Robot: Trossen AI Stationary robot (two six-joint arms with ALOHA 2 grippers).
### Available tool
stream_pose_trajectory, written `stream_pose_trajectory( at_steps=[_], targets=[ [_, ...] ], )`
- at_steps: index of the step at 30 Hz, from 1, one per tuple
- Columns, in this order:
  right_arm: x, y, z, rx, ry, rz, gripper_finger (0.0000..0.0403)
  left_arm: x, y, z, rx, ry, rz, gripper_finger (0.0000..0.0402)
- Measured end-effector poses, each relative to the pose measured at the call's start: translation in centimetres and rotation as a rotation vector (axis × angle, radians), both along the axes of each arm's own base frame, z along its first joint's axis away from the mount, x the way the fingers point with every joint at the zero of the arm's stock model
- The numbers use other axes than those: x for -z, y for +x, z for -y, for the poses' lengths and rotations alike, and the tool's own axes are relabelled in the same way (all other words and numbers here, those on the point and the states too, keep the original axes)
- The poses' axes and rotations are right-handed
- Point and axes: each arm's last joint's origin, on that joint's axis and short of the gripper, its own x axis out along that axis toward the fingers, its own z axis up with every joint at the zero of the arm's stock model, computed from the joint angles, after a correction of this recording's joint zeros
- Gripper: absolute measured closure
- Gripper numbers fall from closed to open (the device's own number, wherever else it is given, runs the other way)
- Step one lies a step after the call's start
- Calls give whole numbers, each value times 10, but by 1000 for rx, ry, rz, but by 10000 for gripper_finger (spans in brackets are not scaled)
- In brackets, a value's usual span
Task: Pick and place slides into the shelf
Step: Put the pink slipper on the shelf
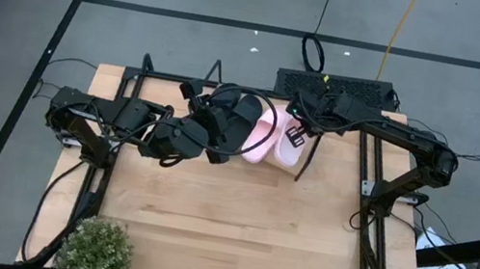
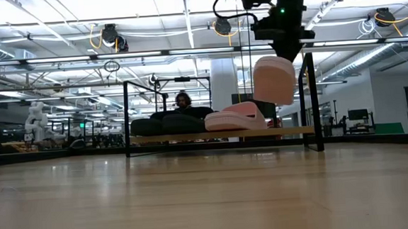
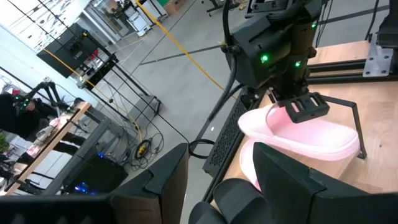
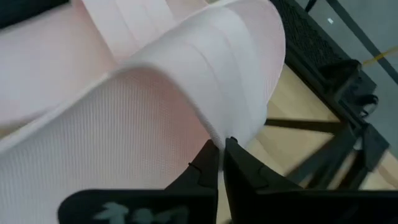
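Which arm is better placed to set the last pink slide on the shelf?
The right: its hand already holds the pink slide above the shelf. The left hand is open over the black slides.

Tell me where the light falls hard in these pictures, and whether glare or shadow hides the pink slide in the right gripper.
Low view: bright ceiling lamps backlight the shelf, so the black slides look like silhouettes; the pink slide stays plain. High view: even light, no glare. Right wrist view: the right gripper pinches the slide, softly shaded, not hidden.
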Motion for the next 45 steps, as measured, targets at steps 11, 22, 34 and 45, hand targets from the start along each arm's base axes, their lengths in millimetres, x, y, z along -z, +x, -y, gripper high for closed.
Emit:
stream_pose_trajectory(
  at_steps=[11, 22, 34, 45],
  targets=[
    [2, -9, -3, 28, 39, -80, 403, 0, 0, 0, 0, 0, 0, 213],
    [2, -11, -5, 24, 71, -96, 403, 0, 0, 0, 0, 0, 0, 213],
    [13, -9, -5, 30, 98, -82, 403, 0, 0, 0, -1, -1, 1, 213],
    [32, -10, -7, 32, 131, -97, 403, 0, 0, 0, 0, 0, 1, 213]
  ],
)
